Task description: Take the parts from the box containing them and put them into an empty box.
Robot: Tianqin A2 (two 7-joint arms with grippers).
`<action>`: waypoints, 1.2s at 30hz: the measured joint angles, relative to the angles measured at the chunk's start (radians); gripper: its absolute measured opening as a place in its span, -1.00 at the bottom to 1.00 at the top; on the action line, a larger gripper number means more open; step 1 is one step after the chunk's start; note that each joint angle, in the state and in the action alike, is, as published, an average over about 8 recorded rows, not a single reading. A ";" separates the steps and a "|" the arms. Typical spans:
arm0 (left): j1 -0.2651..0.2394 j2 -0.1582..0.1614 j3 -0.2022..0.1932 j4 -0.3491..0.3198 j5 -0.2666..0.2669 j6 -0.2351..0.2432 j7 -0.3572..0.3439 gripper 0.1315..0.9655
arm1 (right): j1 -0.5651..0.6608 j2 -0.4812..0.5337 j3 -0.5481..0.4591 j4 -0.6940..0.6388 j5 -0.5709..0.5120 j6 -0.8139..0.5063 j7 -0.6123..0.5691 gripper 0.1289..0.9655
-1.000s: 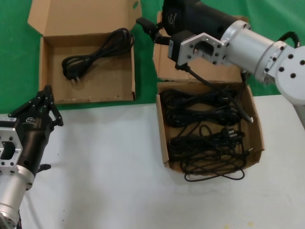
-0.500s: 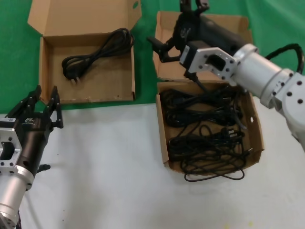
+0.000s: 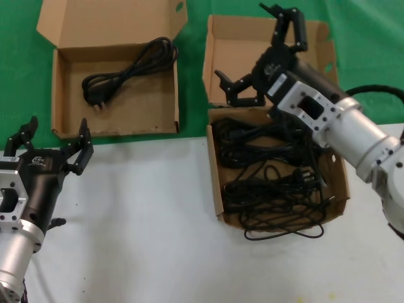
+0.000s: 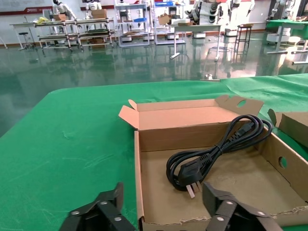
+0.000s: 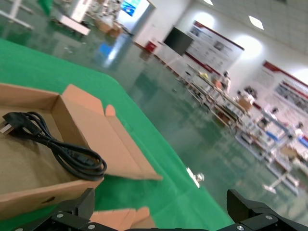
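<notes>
The right gripper (image 3: 262, 60), spread wide and empty, hovers over the squarish brown cardboard box (image 3: 339, 170) full of black cables (image 3: 271, 170), one cable (image 3: 126, 68) lying in the wider box (image 3: 63, 107), most remaining

The right gripper (image 3: 264, 52) is reaching in from the right on its silver and black arm, hanging with its 2 fingers (image 3: 235, 93) spread wide and nothing between them. The left gripper (image 3: 52, 142) is waiting low on the left, pointing forward, its fingers (image 3: 81, 146) splayed apart and gripping nothing.
</notes>
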 joint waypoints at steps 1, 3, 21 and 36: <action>0.000 0.000 0.000 0.000 0.000 0.000 0.000 -0.12 | -0.012 0.000 0.005 0.004 0.006 0.006 0.009 0.99; 0.000 0.000 0.000 0.000 -0.001 -0.001 0.000 0.00 | -0.035 0.001 0.016 0.011 0.019 0.018 0.026 1.00; 0.003 0.000 -0.002 0.002 -0.006 -0.005 0.002 0.69 | -0.242 0.009 0.110 0.074 0.133 0.127 0.187 1.00; 0.005 0.000 -0.004 0.003 -0.011 -0.009 0.003 0.99 | -0.414 0.015 0.189 0.126 0.228 0.218 0.320 1.00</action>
